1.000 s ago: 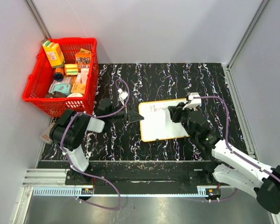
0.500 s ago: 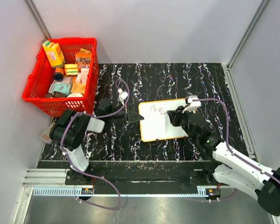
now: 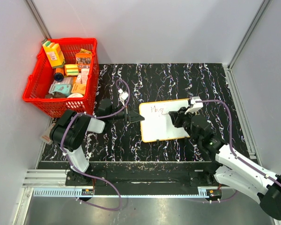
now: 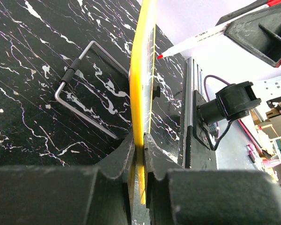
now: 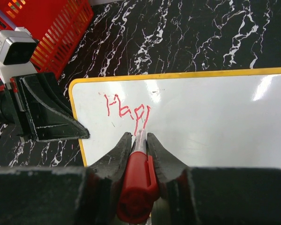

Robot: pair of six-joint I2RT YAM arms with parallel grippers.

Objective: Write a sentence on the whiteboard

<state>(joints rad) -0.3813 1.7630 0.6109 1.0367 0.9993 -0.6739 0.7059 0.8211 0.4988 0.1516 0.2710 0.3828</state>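
The whiteboard (image 3: pixel 155 126), white with an orange-yellow rim, is held up above the black marbled table. My left gripper (image 3: pixel 139 117) is shut on its left rim; in the left wrist view (image 4: pixel 139 140) the yellow rim (image 4: pixel 141 70) stands edge-on between the jaws. My right gripper (image 3: pixel 174 117) is shut on a red marker (image 5: pixel 136 180), its tip just off the board (image 5: pixel 210 117). The sentence (image 5: pixel 124 108) is a few red letters reading like "Hap" near the board's top left; it also shows in the top view (image 3: pixel 157 109). The marker's tip (image 4: pixel 160 56) shows in the left wrist view.
A red basket (image 3: pixel 63 77) full of packets and boxes stands at the far left. A bent wire stand (image 4: pixel 86 89) is behind the board. Grey walls close in the left, back and right sides. The metal rail (image 3: pixel 140 180) runs along the near edge.
The right gripper has moved the marker a little toward the near edge of the board, and the red writing has grown longer. The left gripper has not moved.
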